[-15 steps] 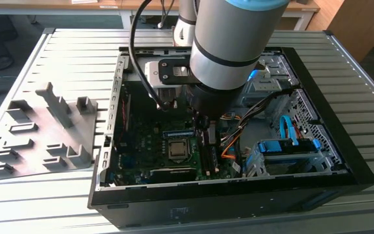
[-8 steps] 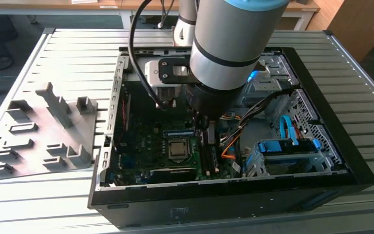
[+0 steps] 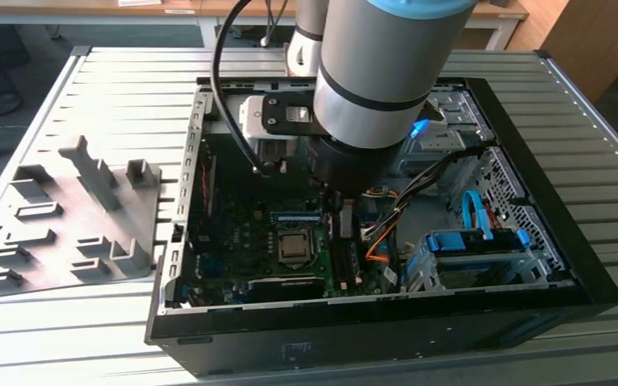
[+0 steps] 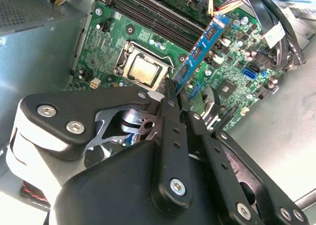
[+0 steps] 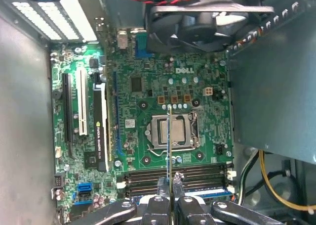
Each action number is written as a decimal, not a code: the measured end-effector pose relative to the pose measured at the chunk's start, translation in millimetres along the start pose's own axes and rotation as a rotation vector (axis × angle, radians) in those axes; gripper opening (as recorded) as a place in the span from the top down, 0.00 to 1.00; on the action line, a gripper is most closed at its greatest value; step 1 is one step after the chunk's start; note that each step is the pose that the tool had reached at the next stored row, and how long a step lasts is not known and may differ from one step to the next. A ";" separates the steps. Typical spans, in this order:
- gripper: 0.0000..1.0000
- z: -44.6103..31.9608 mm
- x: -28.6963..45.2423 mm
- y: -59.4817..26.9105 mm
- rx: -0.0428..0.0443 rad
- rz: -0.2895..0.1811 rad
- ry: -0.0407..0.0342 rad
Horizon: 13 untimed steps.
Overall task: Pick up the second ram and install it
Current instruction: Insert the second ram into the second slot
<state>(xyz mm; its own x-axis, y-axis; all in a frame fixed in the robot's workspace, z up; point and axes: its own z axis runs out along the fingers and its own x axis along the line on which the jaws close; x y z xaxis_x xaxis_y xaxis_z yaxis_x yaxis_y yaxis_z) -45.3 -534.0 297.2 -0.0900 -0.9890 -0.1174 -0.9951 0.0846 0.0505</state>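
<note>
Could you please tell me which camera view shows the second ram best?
The second wrist view: the second ram shows its flat blue face with chips, held in the pincer over the motherboard. The first wrist view shows it edge-on, a thin line. In the exterior view most of it shows to the left of the gripper.

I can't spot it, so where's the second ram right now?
In the second wrist view the second ram is clamped in the gripper, held over the motherboard beside the processor socket.
</note>
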 end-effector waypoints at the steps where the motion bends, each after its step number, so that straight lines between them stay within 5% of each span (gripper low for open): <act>1: 0.86 0.1 0.0 0.0 0.0068 0.057 -0.0029; 13: 0.86 0.4 0.1 0.0 0.0205 0.173 -0.0088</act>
<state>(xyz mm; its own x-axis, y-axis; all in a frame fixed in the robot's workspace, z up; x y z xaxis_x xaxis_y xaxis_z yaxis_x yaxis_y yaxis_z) -45.2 -534.0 296.8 -0.2602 -0.9584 -0.1175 -0.9654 0.2560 0.0505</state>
